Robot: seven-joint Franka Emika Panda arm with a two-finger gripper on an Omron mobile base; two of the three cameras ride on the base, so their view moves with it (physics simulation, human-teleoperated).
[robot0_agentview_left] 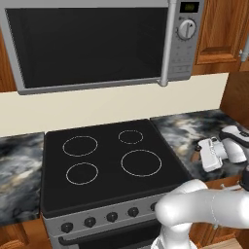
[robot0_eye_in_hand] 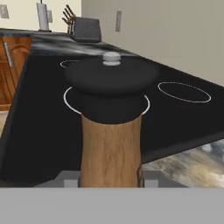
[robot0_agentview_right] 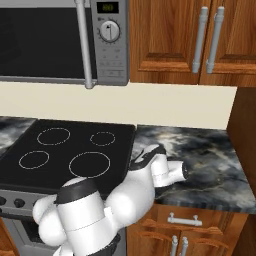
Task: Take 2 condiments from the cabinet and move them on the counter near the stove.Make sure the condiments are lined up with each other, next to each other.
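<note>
Hand view gives me the tan-brown shaker (robot0_eye_in_hand: 110,144) upright, black cap on top, pinched in my claw (robot0_eye_in_hand: 109,181), stove (robot0_eye_in_hand: 43,127) behind it. Right base view hides the shaker behind the wrist, claw (robot0_agentview_left: 198,150) low over the counter (robot0_agentview_left: 182,129) right of the stove.

The glossy white, rounded-link robot arm (robot0_agentview_right: 125,192) is presenting smooth bulbous shells, with dark grey-black bands showing at the joints and a black ring capping the thick cylindrical segment nearest the right base camera. The boxy white hand housing (robot0_agentview_left: 212,153) is showing small dark fittings on its face and a black collar behind it.
</note>
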